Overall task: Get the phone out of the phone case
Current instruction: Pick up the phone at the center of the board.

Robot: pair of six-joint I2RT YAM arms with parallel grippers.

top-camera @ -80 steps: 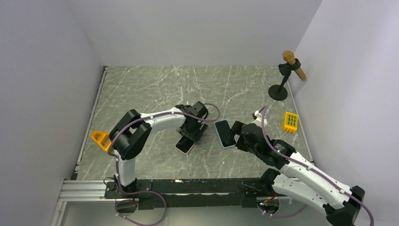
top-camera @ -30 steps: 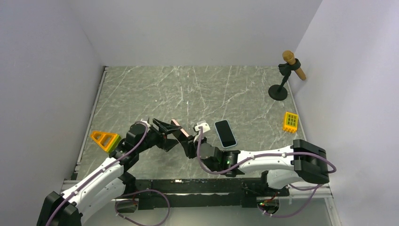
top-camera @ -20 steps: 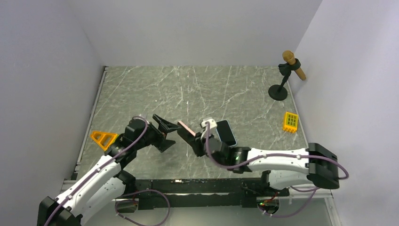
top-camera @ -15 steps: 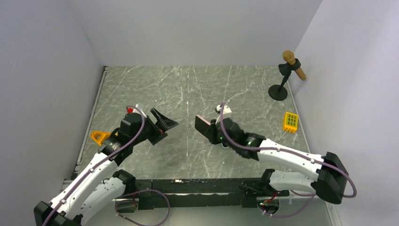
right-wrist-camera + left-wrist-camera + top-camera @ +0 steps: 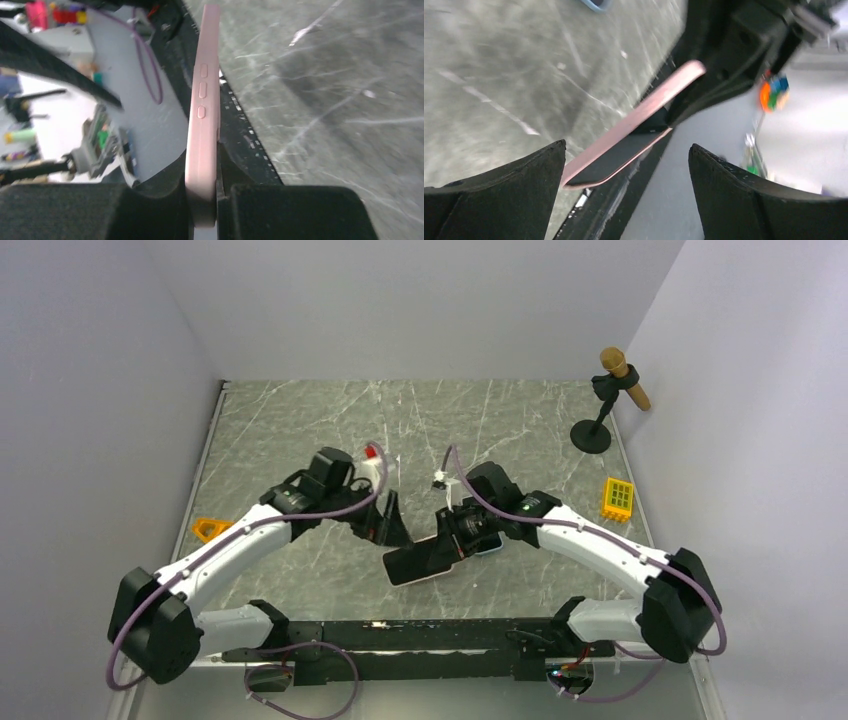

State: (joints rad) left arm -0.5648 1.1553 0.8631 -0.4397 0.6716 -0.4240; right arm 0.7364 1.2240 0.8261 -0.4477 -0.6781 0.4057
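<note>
At the far left of the worktop (image 5: 300,430), an orange triangular toy (image 5: 207,530) is seen, well apart from the work and not needed for it.

Nearer the middle, the left gripper (image 5: 388,527) is held above the surface with its jaws spread wide. In the left wrist view both fingers (image 5: 499,185) are seen far apart, and the pink phone case (image 5: 425,562) is seen between and beyond them but is not touched by them. It is judged that this gripper is held open and aimed at the free end of the case, so that it can be closed there when a pull is wanted.

The case appears lifted over the near middle of the worktop, tilted, with its dark face upward. It is clamped at one end by the right gripper (image 5: 458,533), whose jaws are closed on its two faces. In the right wrist view its buttoned edge is turned to the camera. By such a hold the other end is left free for the second arm. Whether a phone sits inside the case cannot be told.

Just beside the right gripper, and partly hidden under it, a blue-edged phone (image 5: 493,544) is lying flat on the worktop. It may be the phone already taken out, but this is only a guess.

At the far right, a yellow block (image 5: 618,498) and a microphone on a stand (image 5: 622,373) are set aside.
</note>
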